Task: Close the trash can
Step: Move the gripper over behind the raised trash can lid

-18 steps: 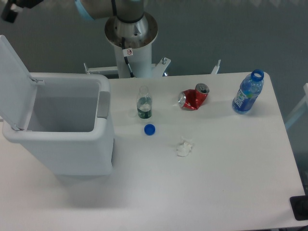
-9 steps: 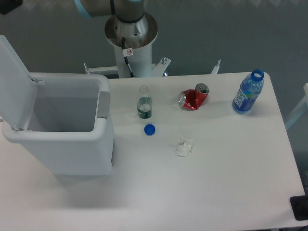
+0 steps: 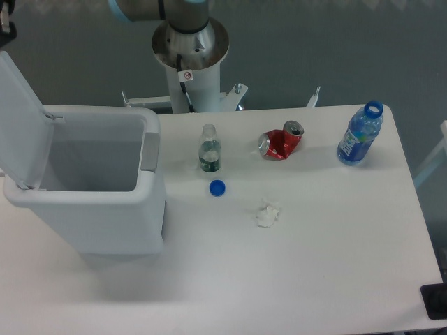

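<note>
Currently, the trash can (image 3: 91,188) stands on the left part of the white table (image 3: 293,279), with its opening facing up and its interior visible. Its flat white lid (image 3: 21,122) is raised on the left side, standing steeply from the hinge along the left rim and leaning slightly outward. A grey latch (image 3: 149,151) sits on the right rim of the trash can, opposite the hinge. Only a small dark part of the hand (image 3: 5,15) appears at the upper left corner, above the raised lid and apart from it; whether its fingers are spread or closed cannot be determined from this view. The arm's base column (image 3: 190,59) rises behind the far edge of the table, right of the trash can. To the right of the trash can, a small clear bottle (image 3: 209,149) stands upright without a cap, and a blue cap (image 3: 217,187) lies on the table just in front of it. A crushed red can (image 3: 281,141) lies on its side further right. A crumpled white wad of paper (image 3: 267,214) lies nearer the front, between the cap and the can in left-to-right position. A blue-tinted plastic bottle (image 3: 360,134) stands upright near the right edge, capped.
</note>
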